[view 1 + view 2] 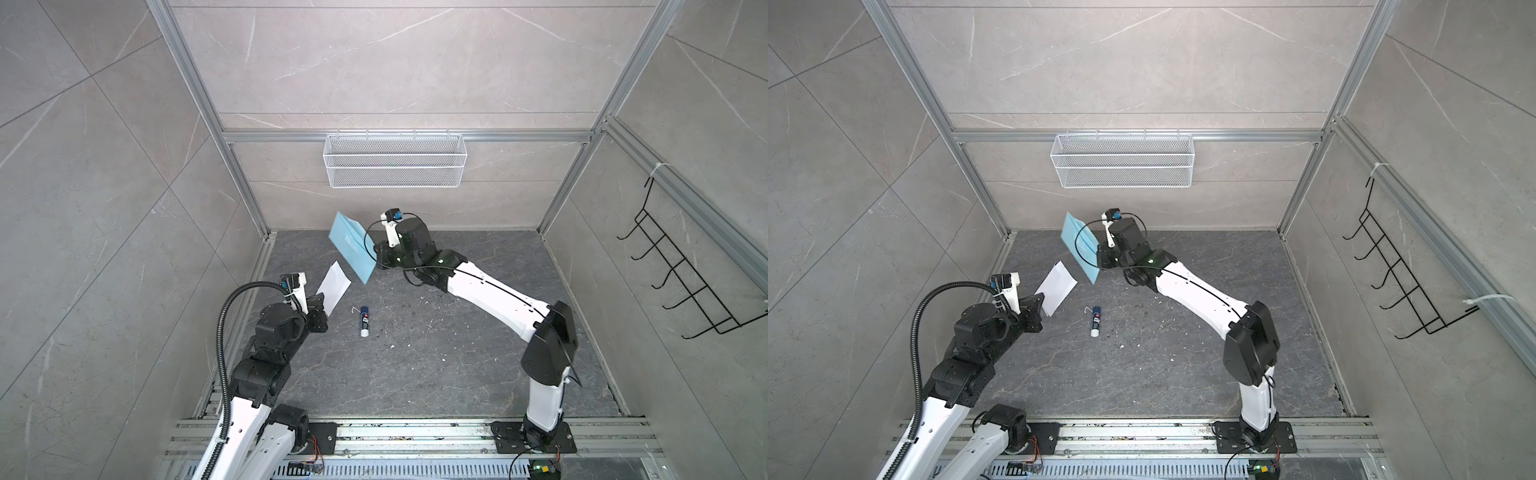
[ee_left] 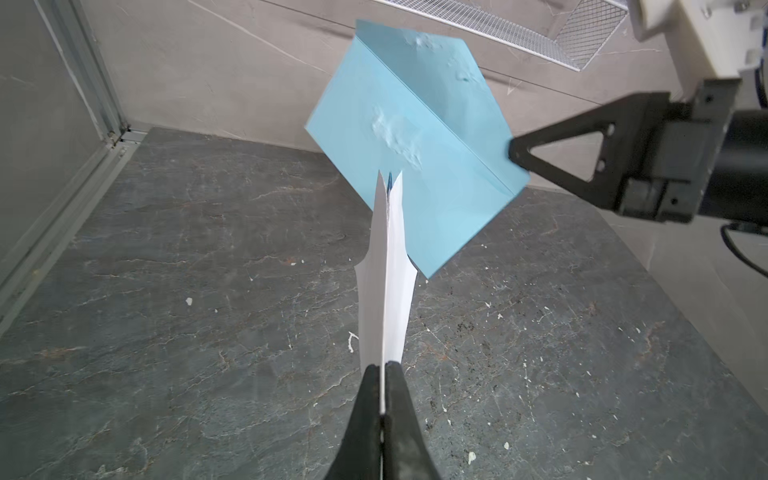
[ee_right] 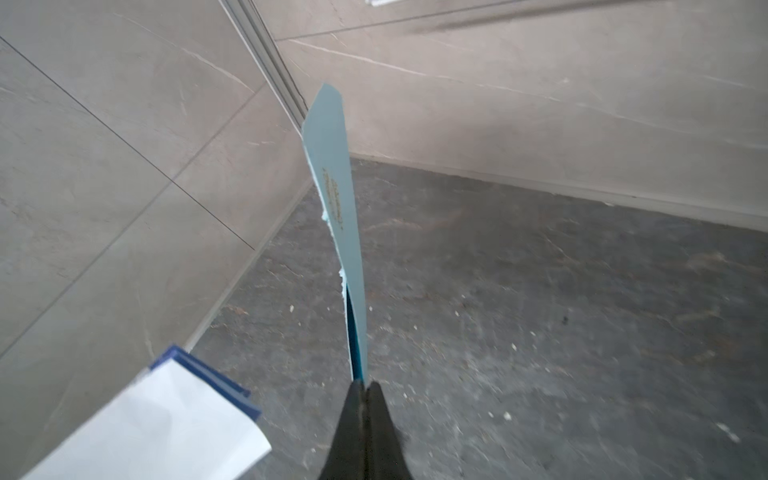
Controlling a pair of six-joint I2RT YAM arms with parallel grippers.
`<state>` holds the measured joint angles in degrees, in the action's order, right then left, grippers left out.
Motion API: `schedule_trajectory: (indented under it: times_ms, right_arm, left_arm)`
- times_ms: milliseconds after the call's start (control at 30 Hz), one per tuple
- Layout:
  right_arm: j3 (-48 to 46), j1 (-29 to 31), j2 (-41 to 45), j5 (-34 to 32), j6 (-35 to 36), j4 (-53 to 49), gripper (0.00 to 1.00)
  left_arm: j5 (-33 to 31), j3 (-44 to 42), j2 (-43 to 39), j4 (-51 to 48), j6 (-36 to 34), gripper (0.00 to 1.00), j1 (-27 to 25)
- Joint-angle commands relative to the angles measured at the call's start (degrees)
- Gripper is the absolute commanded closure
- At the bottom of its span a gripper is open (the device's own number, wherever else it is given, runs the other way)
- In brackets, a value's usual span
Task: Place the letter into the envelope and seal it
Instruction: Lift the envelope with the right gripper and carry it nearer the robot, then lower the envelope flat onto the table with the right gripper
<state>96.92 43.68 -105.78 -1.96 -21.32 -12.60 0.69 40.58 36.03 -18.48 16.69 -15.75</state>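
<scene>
The left gripper pinched the folded letter above the dark table, its far edge near the tilted envelope. The right gripper clamped the envelope's short edge in mid-air. A glue stick lay beneath, open tabletop around it.

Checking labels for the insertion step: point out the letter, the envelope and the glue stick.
letter (image 1: 334, 286), in a top view, middle of its white face.
envelope (image 1: 352, 249), in a top view, middle of its blue face.
glue stick (image 1: 364, 321), in a top view, middle of its tube.
</scene>
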Motion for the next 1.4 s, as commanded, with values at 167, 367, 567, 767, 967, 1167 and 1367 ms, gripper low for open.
schedule_trajectory:
  times_ms: [167,367,567,767,967,1167,1367]
  right_arm:
    - [-26.7,-1.7,23.2,-7.9,-4.4,9.8,1.00]
    - [-43.5,-1.9,34.3,-10.5,-11.3,14.5,1.00]
    - [-55.9,-1.9,39.2,-11.3,-17.6,20.6,1.00]
    - [-65.4,-2.0,37.7,-11.2,-22.5,28.4,1.00]
    - [-69.4,-2.0,35.4,-11.8,-24.1,29.5,1.00]
    - [-72.7,-2.0,33.7,-12.2,-26.4,30.5,1.00]
    - [-75.0,-2.0,32.3,-14.1,-28.8,31.8,1.00]
  left_arm:
    - [4.6,-1.1,2.2,6.6,5.9,1.00,0.1]
    - [6.4,-3.1,3.7,9.9,9.0,1.00,-0.1]
    - [7.5,-3.9,5.0,12.1,10.2,1.00,-0.4]
    - [8.1,-3.0,5.9,11.9,9.5,1.00,-0.6]
    - [7.6,-5.5,5.0,14.6,12.0,1.00,-1.0]
    - [7.2,-5.5,6.0,15.0,13.0,1.00,-2.5]
    - [5.8,-5.6,6.2,15.7,14.5,1.00,-4.6]
